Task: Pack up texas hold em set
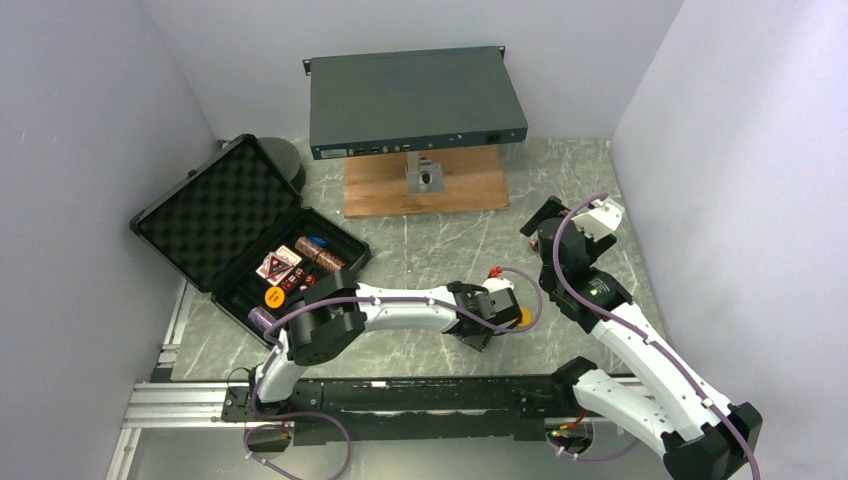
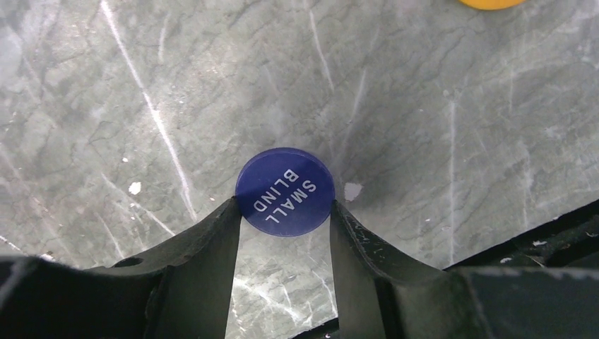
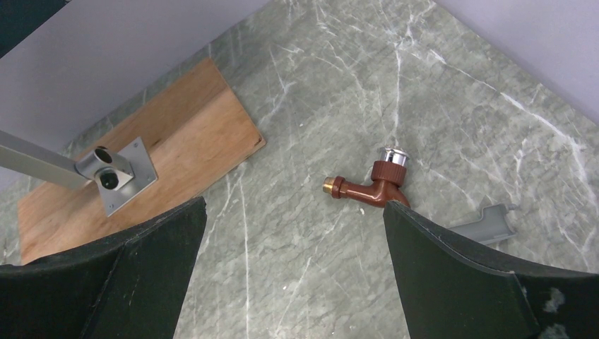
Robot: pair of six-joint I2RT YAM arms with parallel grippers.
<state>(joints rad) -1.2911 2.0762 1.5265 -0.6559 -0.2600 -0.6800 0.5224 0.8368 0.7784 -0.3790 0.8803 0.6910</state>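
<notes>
The black foam-lined case (image 1: 205, 215) lies open at the left, holding cards (image 1: 279, 263), rolls of chips (image 1: 320, 254) and an orange disc (image 1: 274, 296). My left gripper (image 1: 497, 318) is stretched out to the table's middle. In the left wrist view its jaws (image 2: 285, 206) grip both edges of a blue "SMALL BLIND" disc (image 2: 285, 189), low over the marble. An orange disc (image 1: 524, 318) lies just right of it and also shows in the left wrist view (image 2: 491, 3). My right gripper (image 1: 560, 228) is open and empty (image 3: 293, 208).
A brown tap fitting (image 3: 371, 185) and a grey plastic piece (image 3: 491, 220) lie on the marble by the right gripper. A wooden board (image 1: 425, 180) with a metal post carries a grey flat box (image 1: 415, 100) at the back. Walls close both sides.
</notes>
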